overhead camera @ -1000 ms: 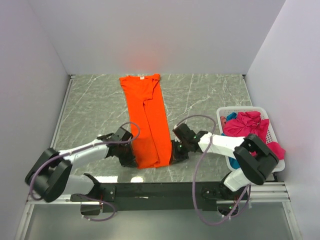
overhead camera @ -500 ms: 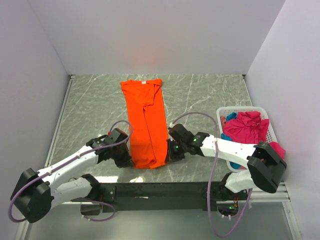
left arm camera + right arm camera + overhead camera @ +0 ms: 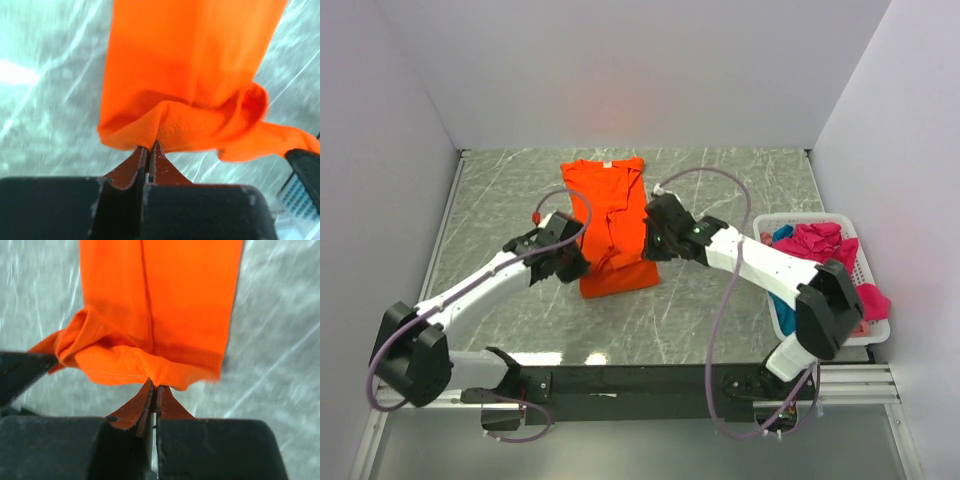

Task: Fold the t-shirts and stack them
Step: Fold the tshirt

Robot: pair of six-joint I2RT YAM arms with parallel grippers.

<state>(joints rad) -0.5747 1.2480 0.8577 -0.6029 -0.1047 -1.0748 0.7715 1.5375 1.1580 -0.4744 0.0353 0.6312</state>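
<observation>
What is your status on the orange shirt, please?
Left gripper and right gripper both shut on the orange shirt at its hem. Shirt half folded, hem held up over its middle. Nothing in the path; basket off to the right.

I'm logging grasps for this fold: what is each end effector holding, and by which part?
Both hold the orange t-shirt by its bottom hem: the left end effector pinches the left corner, the right end effector the right corner.

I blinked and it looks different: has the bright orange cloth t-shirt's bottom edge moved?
Yes. The hem of the bright orange cloth t-shirt moved toward the far wall: from level with the near end of the white plastic basket to level with its far half.
</observation>
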